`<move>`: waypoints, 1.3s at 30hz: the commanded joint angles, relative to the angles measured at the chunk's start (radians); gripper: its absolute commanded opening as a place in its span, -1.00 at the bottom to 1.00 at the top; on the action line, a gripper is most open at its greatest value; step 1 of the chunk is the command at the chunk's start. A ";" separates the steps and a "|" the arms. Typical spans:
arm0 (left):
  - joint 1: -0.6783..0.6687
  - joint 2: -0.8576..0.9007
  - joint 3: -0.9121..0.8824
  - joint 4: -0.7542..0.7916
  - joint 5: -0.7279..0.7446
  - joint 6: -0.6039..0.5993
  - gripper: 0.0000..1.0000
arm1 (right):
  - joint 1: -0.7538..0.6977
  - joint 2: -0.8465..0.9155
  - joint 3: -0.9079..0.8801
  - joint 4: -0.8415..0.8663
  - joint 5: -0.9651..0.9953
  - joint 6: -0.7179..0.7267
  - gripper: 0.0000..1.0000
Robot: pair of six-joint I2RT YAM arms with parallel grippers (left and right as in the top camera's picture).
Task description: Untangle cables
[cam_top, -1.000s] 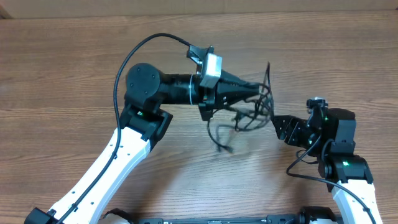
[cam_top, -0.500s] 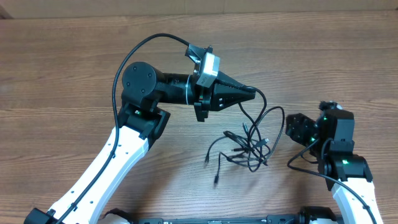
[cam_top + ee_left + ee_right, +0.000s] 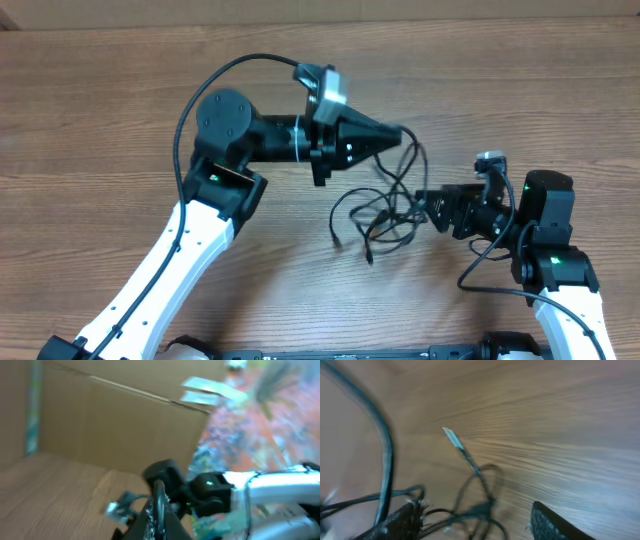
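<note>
When read from the near edge outward, begins with the right gripper [image 3: 424, 200], a black two-finger claw on the white-and-black right arm [image 3: 565, 300], held low over the brown wood-grain table [image 3: 100, 120] and pointing left. Stands wide open: shows, in its own wrist view, two dark fingers [image 3: 402, 522] set far apart at the bottom corners, with nothing clamped between them. Reaches to the right fringe of the cables [image 3: 392, 212], a bunch of thin black cords with small silver plug ends; cannot tell whether touching them.

Just left of that claw, finds the cords hanging in loose, crossed loops above the table, about midway between the two arms. Sends two free ends out toward the near left, each tipped by a small plug [image 3: 338, 243]. From the right wrist, looks blurred: one thick-seeming strand sweeping up the left side, thinner loops bunched ahead of the fingers, and a single plug [image 3: 451, 436] sticking out in the air beyond.

Farther out, meets the left gripper [image 3: 398, 137], a black tapering claw pointing right, pressed shut on the cables: lets one strand out at the tip, arcing right and dropping into the bunch. Gives little in the left wrist view, badly smeared: dark closed fingers at the bottom centre, the right arm [image 3: 272, 485] with a green light beyond, then a brown cardboard wall [image 3: 100, 425] at the back.
</note>
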 commanded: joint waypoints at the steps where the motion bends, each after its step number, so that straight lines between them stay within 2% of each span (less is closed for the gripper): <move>1: 0.022 -0.002 0.016 -0.074 -0.131 -0.007 -0.92 | -0.004 0.000 0.004 0.027 -0.331 -0.163 0.45; 6: 0.022 -0.002 0.016 -0.123 -0.176 -0.007 -0.92 | -0.004 0.000 0.004 0.042 -0.550 -0.281 0.54; 15: 0.023 -0.002 0.016 -0.174 -0.234 -0.006 -0.92 | -0.004 0.000 0.004 0.041 -0.547 -0.284 0.63; 20: 0.016 -0.002 0.016 -0.173 -0.251 -0.045 -0.91 | -0.004 0.001 0.004 0.041 -0.537 -0.284 0.79; 26: -0.032 -0.002 0.016 -0.111 -0.242 -0.089 -0.92 | -0.004 0.007 0.004 0.033 -0.436 -0.253 1.00; 39: -0.124 -0.002 0.016 -0.038 -0.243 -0.099 -0.91 | -0.004 0.074 0.004 0.031 -0.388 -0.246 1.00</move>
